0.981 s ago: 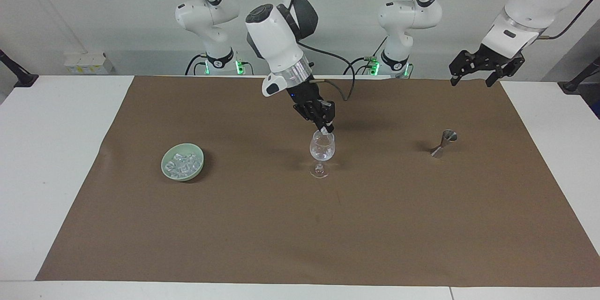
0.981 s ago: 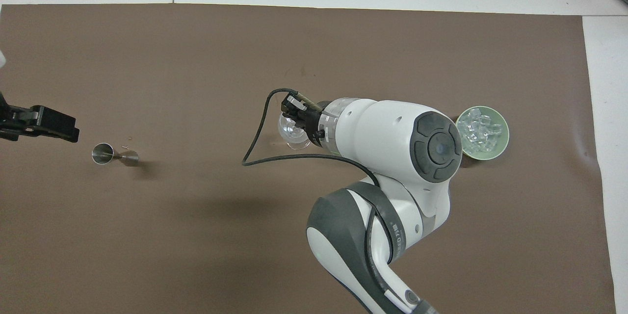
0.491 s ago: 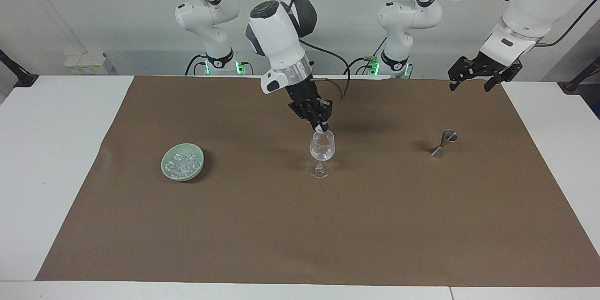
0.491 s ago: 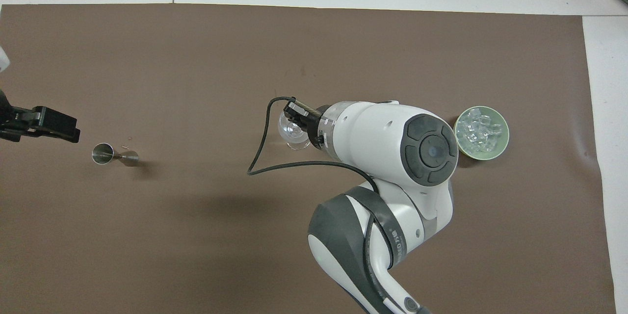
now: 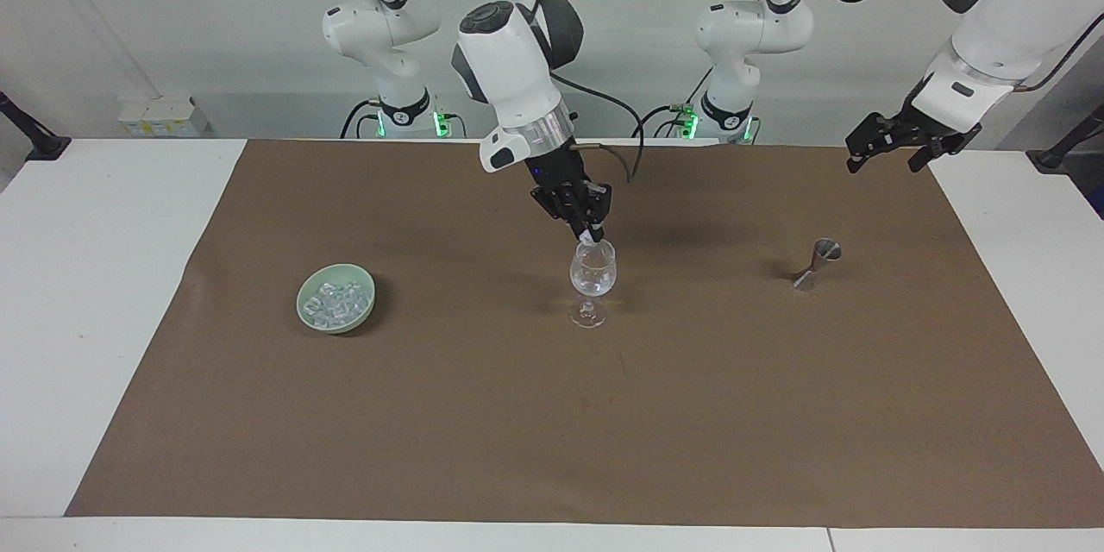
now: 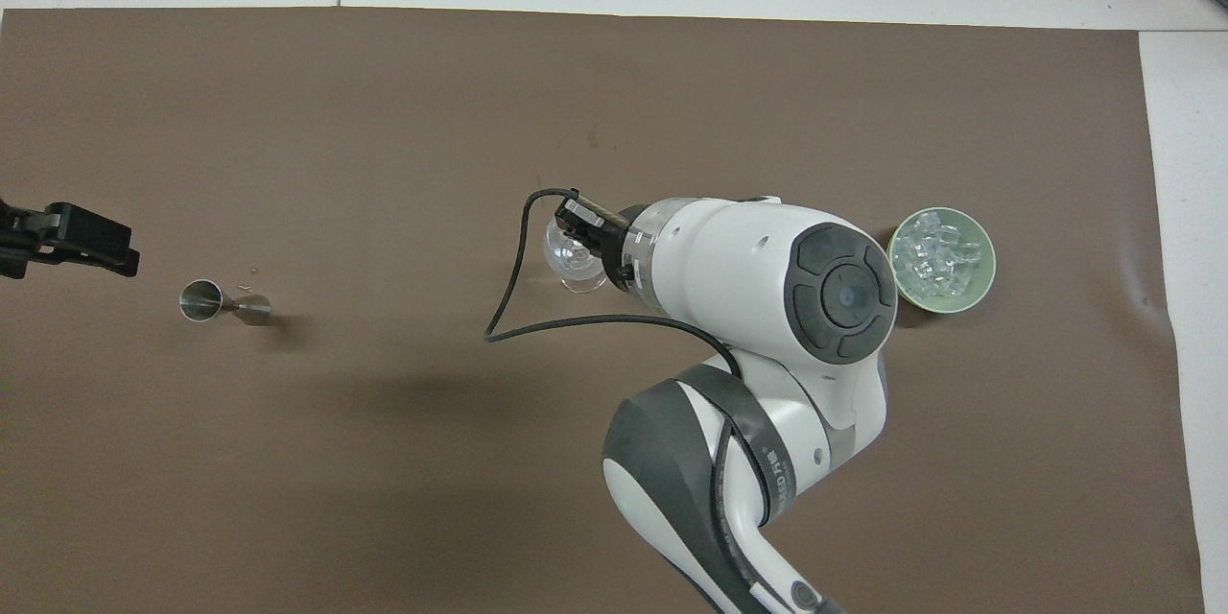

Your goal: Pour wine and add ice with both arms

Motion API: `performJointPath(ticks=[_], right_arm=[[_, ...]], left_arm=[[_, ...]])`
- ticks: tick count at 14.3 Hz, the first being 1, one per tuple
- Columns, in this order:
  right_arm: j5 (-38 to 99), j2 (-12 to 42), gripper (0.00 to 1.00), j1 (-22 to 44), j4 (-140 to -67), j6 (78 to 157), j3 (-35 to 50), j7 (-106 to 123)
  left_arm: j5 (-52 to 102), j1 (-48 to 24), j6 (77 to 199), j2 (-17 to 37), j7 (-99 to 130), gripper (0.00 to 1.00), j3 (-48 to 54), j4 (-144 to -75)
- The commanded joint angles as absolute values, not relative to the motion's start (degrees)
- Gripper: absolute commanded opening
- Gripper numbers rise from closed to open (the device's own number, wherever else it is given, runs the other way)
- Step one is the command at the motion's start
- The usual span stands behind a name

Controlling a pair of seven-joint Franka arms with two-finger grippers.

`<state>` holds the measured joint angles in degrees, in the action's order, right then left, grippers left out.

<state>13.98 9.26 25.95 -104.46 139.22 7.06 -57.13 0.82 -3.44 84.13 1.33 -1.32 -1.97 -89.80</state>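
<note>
A clear stemmed wine glass (image 5: pixel 592 276) (image 6: pixel 573 254) stands mid-mat with ice cubes in its bowl. Just above its rim hangs my right gripper (image 5: pixel 591 235) (image 6: pixel 576 219), its fingertips pinching one small whitish ice cube. More ice (image 5: pixel 337 300) (image 6: pixel 935 254) lies heaped in a pale green bowl (image 5: pixel 309 317) (image 6: pixel 988 278) toward the right arm's end. My left gripper (image 5: pixel 893 151) (image 6: pixel 67 240) hangs open and holds nothing, in the air over the mat's edge at the left arm's end. Wine is out of view.
A small steel jigger (image 5: pixel 817 265) (image 6: pixel 223 303) stands on the brown mat (image 5: pixel 552 431) toward the left arm's end. White tabletop (image 5: pixel 95 276) borders the mat. The right arm's cable (image 6: pixel 508 307) loops above the mat beside the glass.
The right arm straightened up a little, keeping its gripper and cube over the glass. The left gripper drew back toward its own end of the table, away from the jigger.
</note>
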Motion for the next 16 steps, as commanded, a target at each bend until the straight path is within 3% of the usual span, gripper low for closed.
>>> performJointPath(ticks=[1, 11, 16], right_arm=[[12.9, 8.2, 1.0, 25.5, -105.4, 139.7, 7.3, -57.3], [11.5, 8.4, 1.0, 25.1, -103.4, 138.3, 7.3, -57.3], [6.2, 4.7, 1.0, 22.9, -103.4, 131.0, 6.7, -56.1]], left_arm=[[-0.4, -6.8, 85.8, 2.7, -1.7, 1.0, -3.9, -89.4], [-0.4, -7.6, 86.2, 3.3, -1.3, 1.0, -4.0, -87.5], [-0.4, -7.4, 86.2, 3.0, -1.2, 1.0, -3.8, -87.5]])
